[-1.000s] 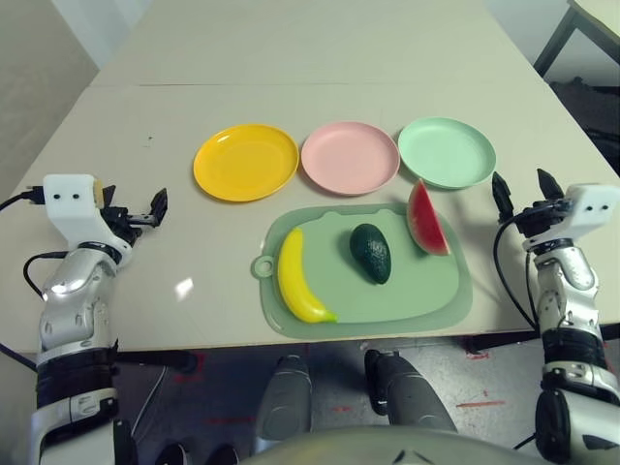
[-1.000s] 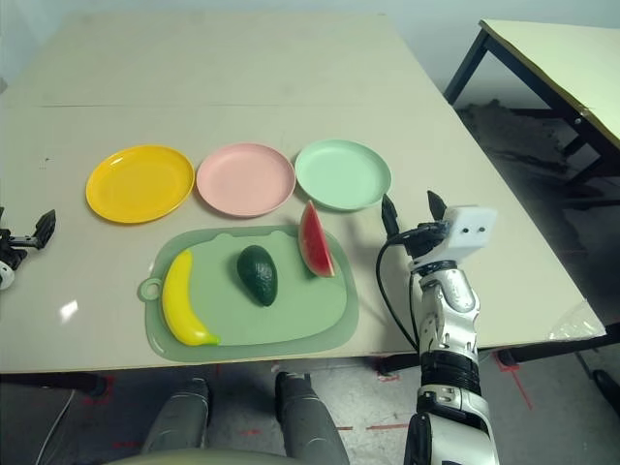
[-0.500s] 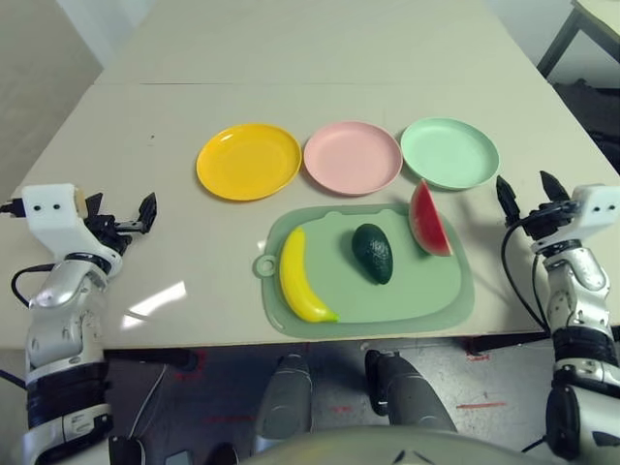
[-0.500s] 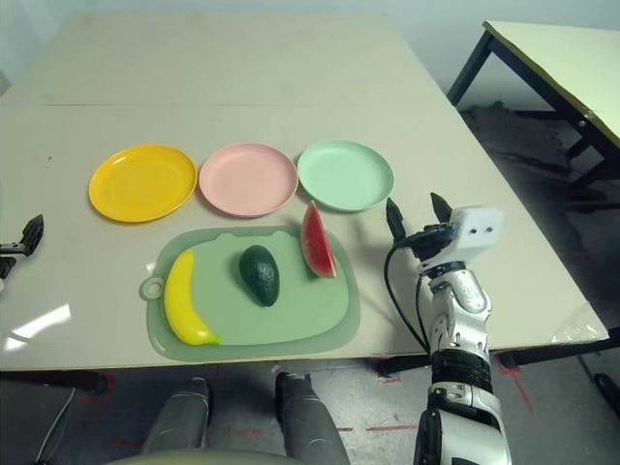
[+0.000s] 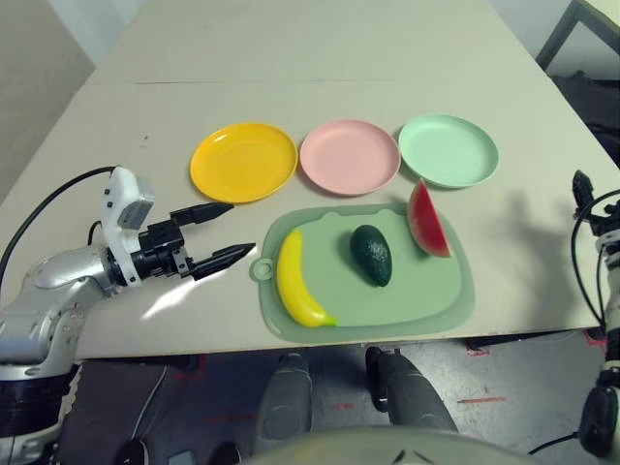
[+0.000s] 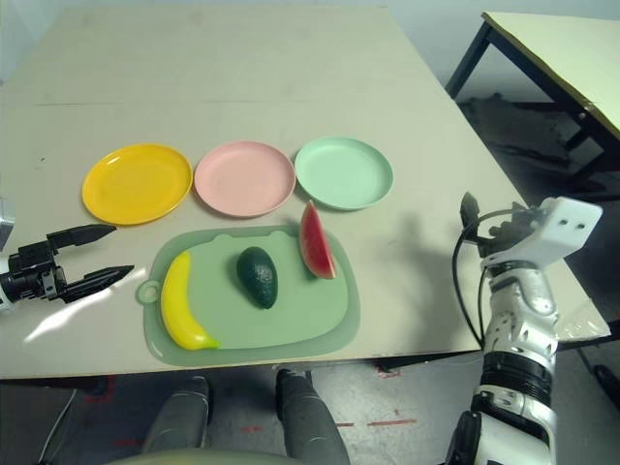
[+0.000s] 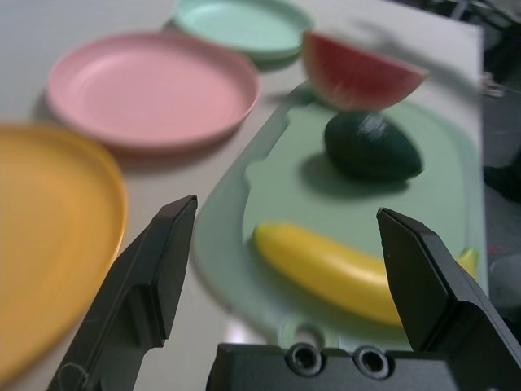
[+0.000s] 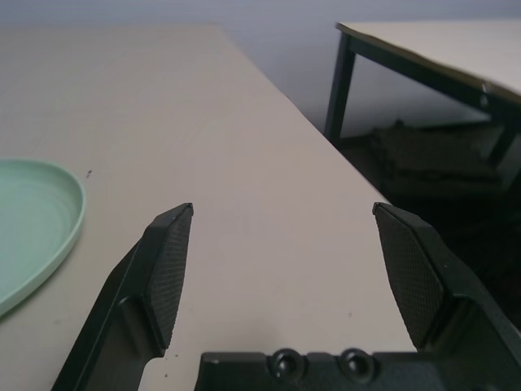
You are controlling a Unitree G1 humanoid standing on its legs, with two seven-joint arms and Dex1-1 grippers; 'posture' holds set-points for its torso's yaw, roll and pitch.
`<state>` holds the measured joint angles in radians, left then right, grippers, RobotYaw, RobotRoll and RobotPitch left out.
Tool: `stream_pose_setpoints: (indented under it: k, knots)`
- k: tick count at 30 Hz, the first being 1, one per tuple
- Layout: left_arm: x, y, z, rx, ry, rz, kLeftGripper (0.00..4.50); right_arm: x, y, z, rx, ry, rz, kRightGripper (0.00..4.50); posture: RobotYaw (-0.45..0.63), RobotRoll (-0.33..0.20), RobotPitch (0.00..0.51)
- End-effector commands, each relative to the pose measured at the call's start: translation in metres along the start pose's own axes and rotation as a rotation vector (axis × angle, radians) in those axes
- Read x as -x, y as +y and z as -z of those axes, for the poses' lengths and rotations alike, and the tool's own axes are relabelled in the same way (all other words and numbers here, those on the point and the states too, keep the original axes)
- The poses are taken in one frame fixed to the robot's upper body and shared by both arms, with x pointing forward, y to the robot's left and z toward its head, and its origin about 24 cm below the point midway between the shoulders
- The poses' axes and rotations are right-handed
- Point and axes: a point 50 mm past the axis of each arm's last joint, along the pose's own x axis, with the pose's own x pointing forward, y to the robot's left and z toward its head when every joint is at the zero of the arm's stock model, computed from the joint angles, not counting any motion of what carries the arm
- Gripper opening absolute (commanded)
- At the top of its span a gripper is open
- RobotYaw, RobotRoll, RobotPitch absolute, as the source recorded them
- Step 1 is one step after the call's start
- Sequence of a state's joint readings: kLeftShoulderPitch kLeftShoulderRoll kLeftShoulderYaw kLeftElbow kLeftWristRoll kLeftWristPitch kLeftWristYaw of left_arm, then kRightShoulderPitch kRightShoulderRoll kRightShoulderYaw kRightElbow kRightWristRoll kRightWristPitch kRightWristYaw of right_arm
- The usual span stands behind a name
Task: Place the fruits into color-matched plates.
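Two grippers, each of two black fingers: left gripper [image 5: 235,231], fingers spread, empty, near the mat's ringed end; right gripper [image 8: 283,208], fingers spread, empty, at the table's right side. One pale green mat [image 5: 387,325], bearing banana [image 5: 296,281], avocado [image 5: 371,256] and red watermelon wedge [image 5: 426,223]. Beyond it, three empty plates in a row: yellow plate [image 5: 243,163], pink plate [image 5: 350,157], mint plate [image 5: 449,151].

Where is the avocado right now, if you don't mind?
In the left eye view, the avocado lies on the green mat, between the banana on its left and the watermelon wedge on its right.
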<state>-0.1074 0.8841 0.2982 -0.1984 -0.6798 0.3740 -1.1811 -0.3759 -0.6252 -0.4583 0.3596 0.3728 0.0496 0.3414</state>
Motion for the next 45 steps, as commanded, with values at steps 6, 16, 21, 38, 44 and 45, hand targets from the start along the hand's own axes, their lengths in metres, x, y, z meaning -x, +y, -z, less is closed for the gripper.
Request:
stream_pose_setpoints:
  k: [6, 16, 21, 38, 44, 45]
  knots:
    - [-0.012, -0.006, 0.004, -0.049, 0.030, 0.142, 4.50, -0.030, 0.068, -0.034, 0.674, 0.072, -0.651, 4.46, -0.04, 0.000, 0.191]
    - [-0.015, -0.009, 0.015, -0.050, 0.050, 0.145, 4.50, -0.041, 0.118, -0.096, 1.588, -0.158, -1.337, 4.46, -0.02, 0.000, 0.174]
    - [-0.016, -0.009, 0.023, -0.046, 0.089, 0.139, 4.50, -0.036, 0.158, -0.111, 1.780, -0.366, -1.538, 4.46, -0.05, 0.000, 0.157]
    - [-0.018, 0.000, 0.021, -0.072, 0.110, 0.139, 4.50, -0.025, 0.202, -0.096, 1.977, -0.639, -1.899, 4.46, -0.02, 0.000, 0.148]
    - [-0.026, -0.004, 0.022, -0.076, 0.118, 0.174, 4.50, -0.025, 0.222, -0.091, 1.979, -0.677, -1.935, 4.46, -0.01, 0.000, 0.162]
    - [-0.027, -0.004, 0.022, -0.080, 0.120, 0.179, 4.50, -0.025, 0.223, -0.090, 1.982, -0.677, -1.941, 4.46, -0.01, 0.000, 0.164]
